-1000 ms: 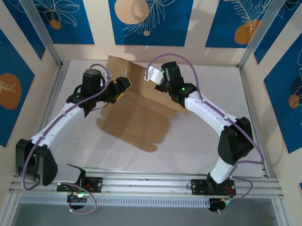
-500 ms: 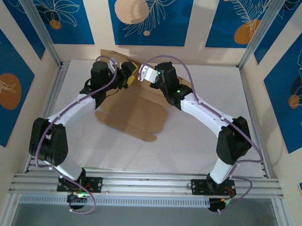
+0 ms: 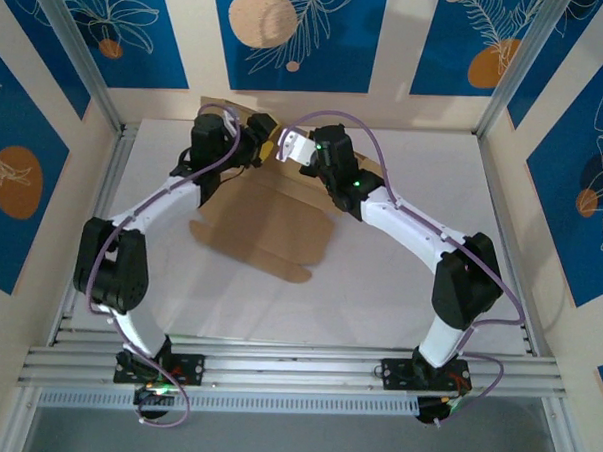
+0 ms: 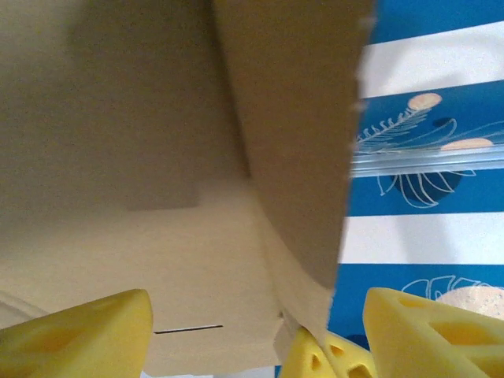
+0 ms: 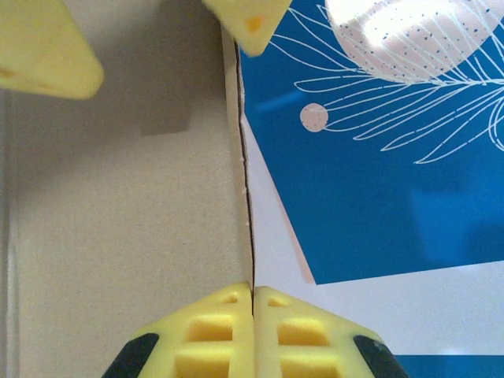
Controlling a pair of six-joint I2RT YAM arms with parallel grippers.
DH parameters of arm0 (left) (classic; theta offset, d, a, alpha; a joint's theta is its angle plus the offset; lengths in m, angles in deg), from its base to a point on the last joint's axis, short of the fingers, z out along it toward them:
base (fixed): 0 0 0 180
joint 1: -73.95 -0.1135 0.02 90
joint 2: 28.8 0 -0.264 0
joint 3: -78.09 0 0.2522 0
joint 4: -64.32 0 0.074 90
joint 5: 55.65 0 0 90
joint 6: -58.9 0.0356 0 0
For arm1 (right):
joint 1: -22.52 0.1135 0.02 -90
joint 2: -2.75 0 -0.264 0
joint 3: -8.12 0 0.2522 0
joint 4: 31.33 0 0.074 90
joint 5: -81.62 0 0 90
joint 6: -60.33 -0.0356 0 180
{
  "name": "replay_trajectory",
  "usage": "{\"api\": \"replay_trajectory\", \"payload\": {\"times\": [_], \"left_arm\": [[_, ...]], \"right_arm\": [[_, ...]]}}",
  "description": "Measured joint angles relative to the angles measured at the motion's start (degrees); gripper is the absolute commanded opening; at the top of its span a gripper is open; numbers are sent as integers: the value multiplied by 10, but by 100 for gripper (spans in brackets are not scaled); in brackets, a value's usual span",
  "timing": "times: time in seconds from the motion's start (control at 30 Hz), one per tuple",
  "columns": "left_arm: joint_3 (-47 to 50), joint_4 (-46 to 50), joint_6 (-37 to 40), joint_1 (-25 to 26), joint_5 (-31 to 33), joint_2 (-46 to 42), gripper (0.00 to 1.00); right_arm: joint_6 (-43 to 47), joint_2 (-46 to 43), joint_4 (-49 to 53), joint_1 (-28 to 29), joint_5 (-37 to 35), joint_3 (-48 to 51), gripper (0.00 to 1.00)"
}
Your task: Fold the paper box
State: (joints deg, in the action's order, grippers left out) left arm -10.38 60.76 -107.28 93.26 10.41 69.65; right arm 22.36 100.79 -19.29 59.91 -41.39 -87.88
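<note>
The paper box [image 3: 266, 234] is a brown cardboard sheet lying partly flat on the white table, its rear panel lifted toward the back wall. My right gripper [image 3: 285, 148] is shut on the top edge of that raised panel; in the right wrist view its yellow pads [image 5: 228, 323] pinch the thin cardboard edge [image 5: 118, 220]. My left gripper [image 3: 262, 144] is right beside it at the same edge, open. In the left wrist view its fingers [image 4: 79, 331] stand wide apart around a bent flap of the box [image 4: 291, 157], with the right gripper's pads between them.
The blue-and-cream rear wall [image 3: 300, 36] stands just behind the raised panel. Aluminium posts [image 3: 79, 56] frame the corners and side walls close in the table [image 3: 434, 172]. A rail [image 3: 295, 366] runs along the near edge by the arm bases.
My left arm has swung toward the rear, bringing its gripper from the sheet's left side up to the raised panel's top edge beside the right gripper. The panel now stands closer to the back wall.
</note>
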Motion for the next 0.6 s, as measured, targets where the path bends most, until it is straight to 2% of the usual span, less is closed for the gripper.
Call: {"api": "replay_trajectory", "payload": {"times": [0.13,0.4,0.5,0.6], "left_arm": [[-12,6,0,0,5,8,63],[-15,-3,-3,0,7,15,64],[-15,-4,-3,0,7,19,60],[-15,-4,-6,0,9,27,51]], "right_arm": [[0,0,-5,4,1,10,0],[0,0,-5,13,4,26,0],[0,0,-6,14,4,30,0],[0,-1,-7,15,4,30,0]]}}
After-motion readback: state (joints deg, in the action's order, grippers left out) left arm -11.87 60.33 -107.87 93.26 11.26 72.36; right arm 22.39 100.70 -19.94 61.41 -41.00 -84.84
